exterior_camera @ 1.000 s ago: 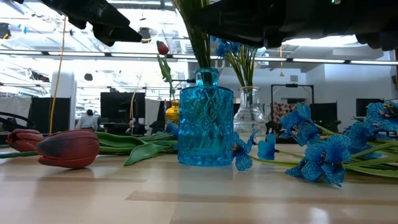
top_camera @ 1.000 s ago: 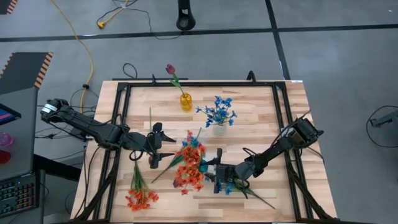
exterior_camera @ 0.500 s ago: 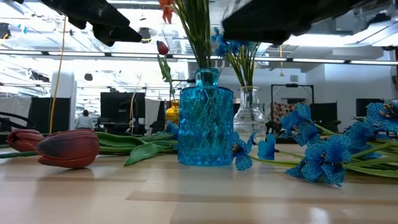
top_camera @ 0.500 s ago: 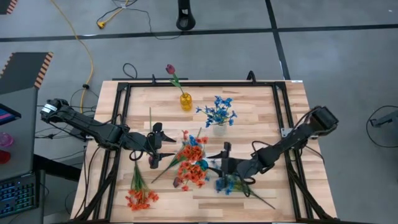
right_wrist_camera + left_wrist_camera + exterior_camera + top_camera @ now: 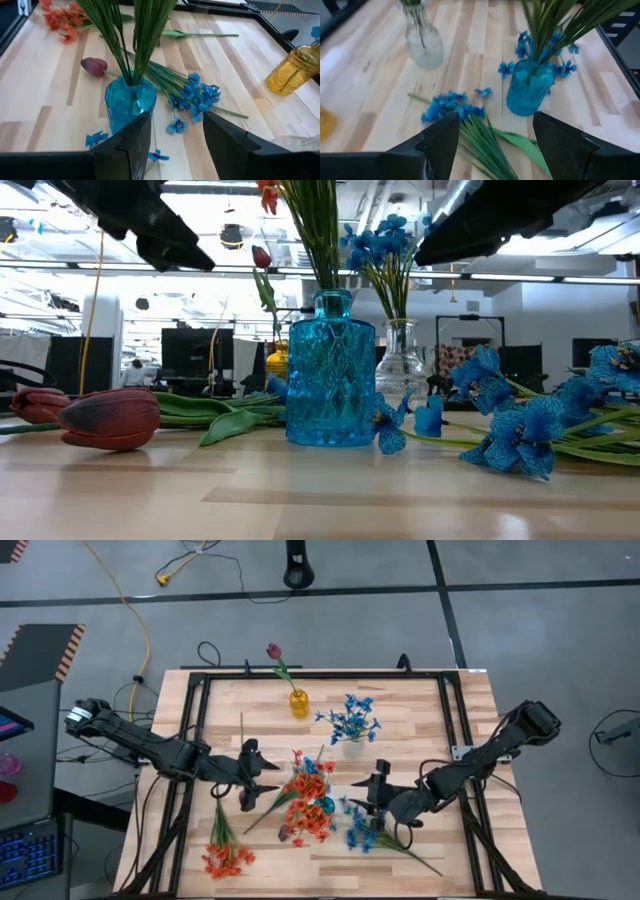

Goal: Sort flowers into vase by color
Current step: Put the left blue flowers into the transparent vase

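Observation:
A blue glass vase [image 5: 322, 806] stands mid-table with orange-red flowers [image 5: 309, 790] in it, their green stems [image 5: 131, 35] upright. A clear vase [image 5: 353, 747] holds blue flowers [image 5: 351, 720], and a yellow vase [image 5: 299, 703] holds a maroon bud. Flat on the wood lie a blue spray [image 5: 372, 836], an orange spray [image 5: 226, 855] and a maroon tulip [image 5: 94, 66]. My left gripper [image 5: 250, 776] hovers open left of the blue vase. My right gripper [image 5: 378, 787] hovers open right of it, and nothing is between its fingers.
A black metal frame [image 5: 196, 720] runs along the table's edges. Bare wood lies toward the far left and the far right corners. The loose blue spray [image 5: 530, 430] and the tulip [image 5: 110, 418] lie close around the blue vase [image 5: 330, 380].
My right gripper has drawn back from the blue vase, toward the table's right and far edges, and has tipped up nearer to level. The orange flowers stay standing in the vase. My left gripper has rolled a little at the wrist, staying in place.

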Robot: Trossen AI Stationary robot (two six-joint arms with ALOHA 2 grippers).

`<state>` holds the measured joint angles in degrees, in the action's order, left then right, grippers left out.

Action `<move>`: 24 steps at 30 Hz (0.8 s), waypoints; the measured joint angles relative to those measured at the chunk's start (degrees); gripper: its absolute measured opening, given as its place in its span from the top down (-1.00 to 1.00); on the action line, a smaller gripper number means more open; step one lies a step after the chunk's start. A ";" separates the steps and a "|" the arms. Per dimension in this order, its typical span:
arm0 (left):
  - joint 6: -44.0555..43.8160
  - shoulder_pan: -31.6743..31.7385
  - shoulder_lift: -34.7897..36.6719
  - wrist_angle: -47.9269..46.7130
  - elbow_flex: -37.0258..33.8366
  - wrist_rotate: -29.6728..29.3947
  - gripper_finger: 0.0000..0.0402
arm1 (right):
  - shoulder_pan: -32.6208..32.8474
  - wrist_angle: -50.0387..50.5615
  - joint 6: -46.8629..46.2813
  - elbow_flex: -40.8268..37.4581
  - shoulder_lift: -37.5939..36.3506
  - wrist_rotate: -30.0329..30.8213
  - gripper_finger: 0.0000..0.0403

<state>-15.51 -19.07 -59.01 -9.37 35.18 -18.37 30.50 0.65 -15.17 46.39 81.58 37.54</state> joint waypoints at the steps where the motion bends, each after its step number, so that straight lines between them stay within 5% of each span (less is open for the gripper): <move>1: -0.85 -0.02 -0.41 -0.41 0.00 0.02 -0.21 | 0.00 0.10 0.01 0.00 0.00 0.00 -0.03; 24: -12.28 0.00 -22.77 -0.08 0.00 -0.31 -0.21 | 0.00 0.36 0.03 0.00 0.22 -0.20 -0.03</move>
<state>-27.79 -19.07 -81.78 -9.45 35.18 -18.68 30.50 1.02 -15.14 46.39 81.80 37.34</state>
